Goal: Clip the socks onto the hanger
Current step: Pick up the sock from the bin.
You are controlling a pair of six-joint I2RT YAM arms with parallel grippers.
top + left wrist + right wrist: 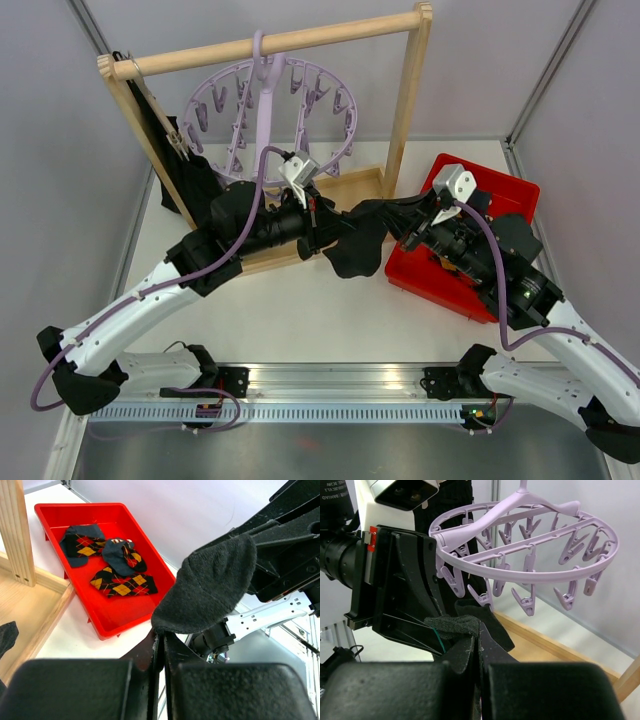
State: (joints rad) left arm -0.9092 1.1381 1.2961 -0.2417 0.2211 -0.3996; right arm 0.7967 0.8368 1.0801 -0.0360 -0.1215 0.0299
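A plain black sock [361, 256] hangs between my two grippers above the table, in front of the wooden frame. My left gripper [340, 227] is shut on one edge of it; in the left wrist view the sock [210, 587] rises from the closed tips [163, 634]. My right gripper [396, 222] is shut on the opposite edge, where the sock [457, 625] bunches at the tips [480, 631]. The lilac hanger [268, 110] hangs by its hook from the wooden rail, its clips [525, 602] dangling just above and behind the sock. Three argyle socks [120, 565] lie in the red tray [125, 612].
The wooden rail frame [410, 90] stands at the back, its base [355, 185] just behind the grippers. Dark fabric [178, 165] hangs at the frame's left end. The red tray [440, 285] sits under my right arm. Grey walls close in both sides.
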